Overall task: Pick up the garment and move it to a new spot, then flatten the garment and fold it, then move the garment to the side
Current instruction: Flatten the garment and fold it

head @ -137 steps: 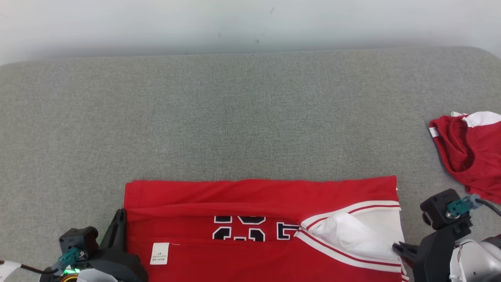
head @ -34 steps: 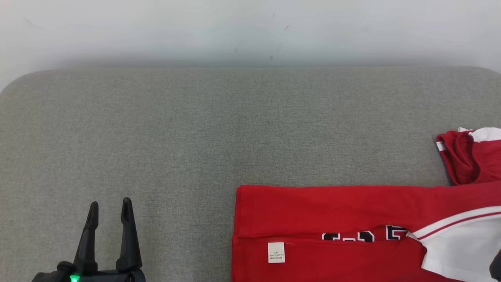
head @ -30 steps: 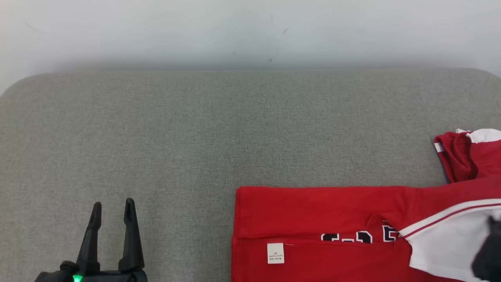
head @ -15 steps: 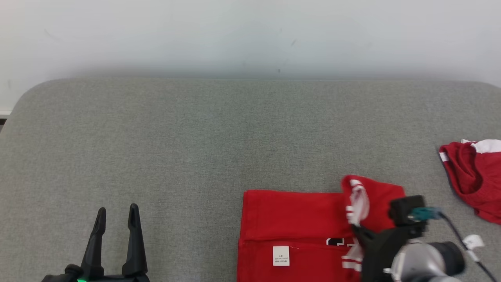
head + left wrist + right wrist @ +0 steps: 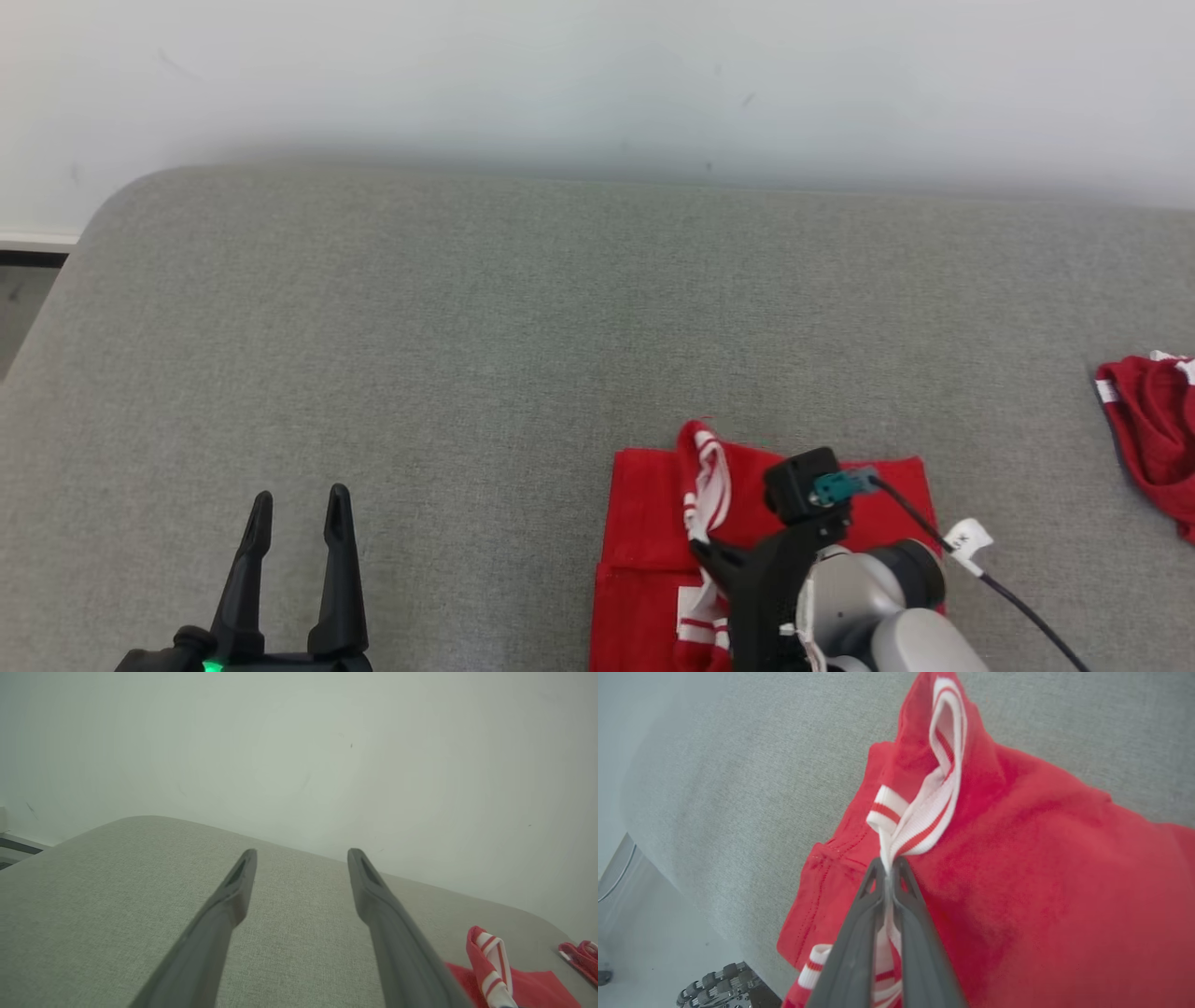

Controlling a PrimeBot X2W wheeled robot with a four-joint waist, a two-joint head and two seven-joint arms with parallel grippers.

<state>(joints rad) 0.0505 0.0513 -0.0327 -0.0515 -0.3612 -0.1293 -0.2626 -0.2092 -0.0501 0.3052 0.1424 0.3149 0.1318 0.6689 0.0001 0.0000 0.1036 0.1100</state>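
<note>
The garment [image 5: 644,504] is a red jersey with white-and-red striped trim, lying folded into a small rectangle at the bottom centre-right of the grey cushion. My right gripper [image 5: 702,549] is shut on the striped trim [image 5: 934,793], holding a loop of it raised above the red cloth [image 5: 1041,858]; in the right wrist view the right gripper [image 5: 888,862] pinches the trim tightly. My left gripper [image 5: 299,504] stands open over bare cushion at the lower left, well apart from the garment. In the left wrist view the left gripper [image 5: 301,856] holds nothing, and the garment [image 5: 537,987] lies at the lower right.
A second red-and-white piece of clothing [image 5: 1153,429] lies bunched at the right edge of the cushion [image 5: 467,327]. The cushion's rounded left corner drops to the floor [image 5: 19,289]. A white wall runs behind. A black cable [image 5: 1027,607] trails from my right wrist.
My right gripper has carried the garment's striped right end leftward over the rest, so the garment now lies much narrower. The head camera has shifted. The left gripper has opened and moved up.
</note>
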